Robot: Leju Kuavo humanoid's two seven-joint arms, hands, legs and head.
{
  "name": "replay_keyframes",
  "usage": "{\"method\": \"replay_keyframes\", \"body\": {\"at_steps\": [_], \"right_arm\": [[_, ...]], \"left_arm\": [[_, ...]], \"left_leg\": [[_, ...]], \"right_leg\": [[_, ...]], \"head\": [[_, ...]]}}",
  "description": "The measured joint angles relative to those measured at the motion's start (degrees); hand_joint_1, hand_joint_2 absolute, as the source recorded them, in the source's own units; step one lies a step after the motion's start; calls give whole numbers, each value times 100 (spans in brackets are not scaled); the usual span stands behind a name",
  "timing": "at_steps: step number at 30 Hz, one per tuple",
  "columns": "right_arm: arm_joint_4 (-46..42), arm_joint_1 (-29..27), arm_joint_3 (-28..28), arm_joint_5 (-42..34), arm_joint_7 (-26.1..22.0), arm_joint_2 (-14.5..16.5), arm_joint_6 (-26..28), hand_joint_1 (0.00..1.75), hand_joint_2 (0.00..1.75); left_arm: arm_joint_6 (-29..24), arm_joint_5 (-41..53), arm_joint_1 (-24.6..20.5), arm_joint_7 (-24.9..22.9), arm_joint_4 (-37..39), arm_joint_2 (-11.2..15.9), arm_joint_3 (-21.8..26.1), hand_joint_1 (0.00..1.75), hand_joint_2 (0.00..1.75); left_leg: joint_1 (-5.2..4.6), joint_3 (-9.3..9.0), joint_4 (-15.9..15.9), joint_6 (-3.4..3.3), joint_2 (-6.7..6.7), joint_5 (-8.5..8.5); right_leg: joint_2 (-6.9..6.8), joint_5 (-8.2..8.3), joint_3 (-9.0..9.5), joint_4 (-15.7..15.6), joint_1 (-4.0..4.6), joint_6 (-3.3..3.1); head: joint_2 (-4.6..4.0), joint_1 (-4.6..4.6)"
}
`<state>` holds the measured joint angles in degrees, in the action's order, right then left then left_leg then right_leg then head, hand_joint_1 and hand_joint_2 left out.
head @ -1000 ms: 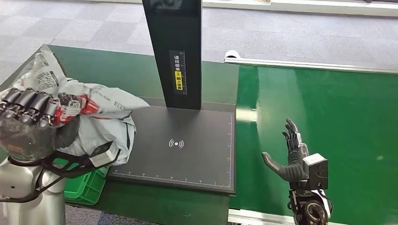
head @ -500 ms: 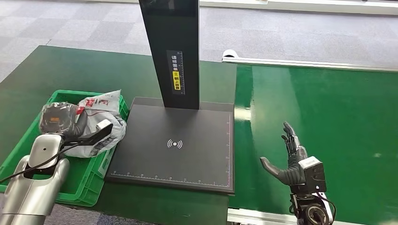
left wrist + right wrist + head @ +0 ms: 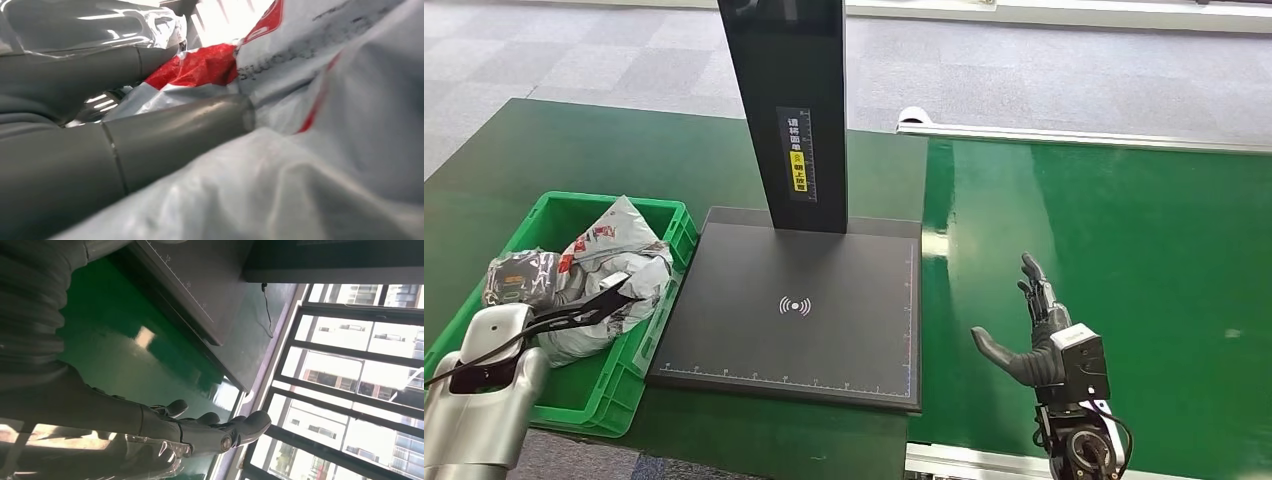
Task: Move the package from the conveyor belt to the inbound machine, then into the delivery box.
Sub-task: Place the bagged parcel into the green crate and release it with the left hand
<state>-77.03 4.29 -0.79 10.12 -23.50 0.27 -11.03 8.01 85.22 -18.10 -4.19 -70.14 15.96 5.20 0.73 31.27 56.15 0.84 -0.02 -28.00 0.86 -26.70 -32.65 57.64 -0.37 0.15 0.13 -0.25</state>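
Observation:
The package (image 3: 619, 245), a crumpled grey plastic mailer with red print, lies inside the green delivery box (image 3: 564, 197) at the left. My left hand (image 3: 524, 280), wrapped in a clear cover, is down in the box and grips the package's left end. In the left wrist view the thumb (image 3: 175, 135) presses against the package (image 3: 325, 100). My right hand (image 3: 1034, 335) hovers open over the green conveyor belt (image 3: 1124, 250), fingers spread and holding nothing; the right wrist view shows that hand (image 3: 150, 425) the same way.
The black inbound machine stands in the middle: a flat scan pad (image 3: 824, 350) with a tall black column (image 3: 789, 110) behind it. A metal rail (image 3: 1074, 135) borders the belt's far side. Grey carpet floor lies beyond the table.
My left arm has brought the package down from high near the camera into the green box. The right hand has barely shifted.

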Motion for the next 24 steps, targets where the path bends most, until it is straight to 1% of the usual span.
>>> {"method": "replay_keyframes", "body": {"at_steps": [1, 2, 3, 5, 7, 8, 9, 11, 14, 16, 21, 24], "right_arm": [[1, 3, -1, 1, 12, 12, -1, 0, 175], [-1, 0, -1, 1, 26, 23, -1, 0, 175], [-6, -9, -2, 1, 43, 34, -1, 0, 175], [-45, -50, -2, -8, 81, 52, -1, 0, 175], [-104, -99, -2, -23, 113, 69, -1, 0, 175], [-129, -118, -2, -30, 124, 77, -1, 0, 175], [-149, -135, -2, -33, 132, 86, -1, 0, 175], [-180, -162, -2, -35, 139, 101, -1, 0, 175], [-205, -176, -2, -37, 142, 111, -1, 0, 175], [-214, -184, -2, -40, 142, 113, 0, 0, 175], [-218, -172, 3, -96, 137, 113, 12, 0, 175], [-217, -136, 14, -137, 125, 111, 25, 0, 175]], "left_arm": [[-103, 76, 14, -192, -4, -18, 55, 29, 0], [-263, 138, 22, -363, -11, -40, 115, 0, 0], [-501, 156, 25, -486, -26, -71, 186, 0, 0], [-1335, 17, 5, -533, -102, -156, 360, 0, 0], [-2218, -280, -57, -384, -240, -249, 522, 0, 0], [-2500, -488, -89, -244, -327, -289, 579, 0, 0], [-2692, -718, -113, -84, -421, -331, 619, 0, 0], [-2895, -1072, -136, 168, -606, -414, 663, 0, 0], [-2971, -1202, -145, 275, -783, -500, 699, 0, 0], [-3167, -1311, -145, 417, -856, -544, 723, 0, 0], [-4305, -1941, -141, 1275, -1196, -634, 730, 0, 0], [-4724, -2339, -116, 1714, -1472, -686, 723, 0, 0]], "left_leg": [[0, -2, 0, 0, 1, 1], [0, -3, 1, 1, 2, 2], [0, -2, 2, 1, 2, 3], [0, 3, 4, 1, -4, 6], [-1, 9, 5, 0, -13, 7], [-1, 9, 5, 0, -15, 6], [-2, 10, 5, 0, -16, 6], [-3, 11, 5, 0, -15, 5], [-4, 11, 5, 0, -14, 5], [-3, 12, 5, 0, -15, 5], [-1, 13, 4, 0, -15, 5], [-2, 13, 4, 0, -17, 5]], "right_leg": [[0, 1, 0, 2, 0, -1], [1, 1, -2, 2, 0, -2], [0, 2, -4, 3, 0, -3], [-4, 3, -9, 3, 1, -3], [-10, 2, -9, 3, 0, -3], [-11, 3, -9, 3, -1, -3], [-10, 3, -9, 3, -2, -3], [-10, 2, -10, 2, -3, -3], [-10, 2, -12, 2, -4, -3], [-10, 2, -12, 2, -3, -3], [-10, 3, -12, 2, -2, -3], [-10, 2, -12, 2, -2, -3]], "head": [[1, -1], [1, 0], [1, -1], [0, 1], [1, 2], [2, 1], [2, 1], [1, 1], [1, 1], [0, 1], [2, 1], [1, 0]]}}
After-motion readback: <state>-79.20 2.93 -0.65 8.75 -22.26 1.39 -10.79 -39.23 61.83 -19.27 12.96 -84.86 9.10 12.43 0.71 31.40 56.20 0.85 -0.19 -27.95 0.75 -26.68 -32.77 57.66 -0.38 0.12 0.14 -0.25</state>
